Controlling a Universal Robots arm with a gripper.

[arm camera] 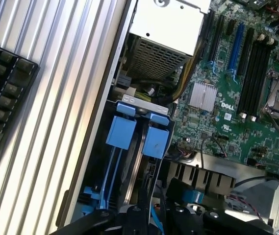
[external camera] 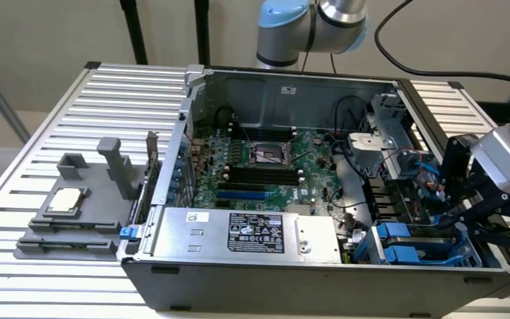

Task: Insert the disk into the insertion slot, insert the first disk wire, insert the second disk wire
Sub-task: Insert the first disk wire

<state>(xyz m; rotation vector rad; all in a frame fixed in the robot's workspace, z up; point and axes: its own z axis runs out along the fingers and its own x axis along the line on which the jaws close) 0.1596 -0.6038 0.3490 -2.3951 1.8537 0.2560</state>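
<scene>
The drive cage (external camera: 414,246) sits at the case's front corner on the exterior view's right, and its insertion slot (arm camera: 129,161) is a narrow bay. Two blue carrier tabs (arm camera: 121,132) (arm camera: 156,142) stand side by side at its mouth. The disk (arm camera: 124,169) rests edge-on inside the slot between blue rails, mostly hidden. My gripper (external camera: 457,222) (arm camera: 144,218) hangs just over the outer end of the cage. A blue cable plug (arm camera: 193,196) lies right beside it, and thin disk wires (external camera: 424,174) run behind the cage.
The silver power supply (external camera: 255,232) with a black label lies beside the cage. The motherboard (external camera: 273,166) with its black processor socket fills the case floor. A grey fixture (external camera: 69,212) stands on the ribbed table at the exterior view's left. A keyboard (arm camera: 2,98) lies outside the case wall.
</scene>
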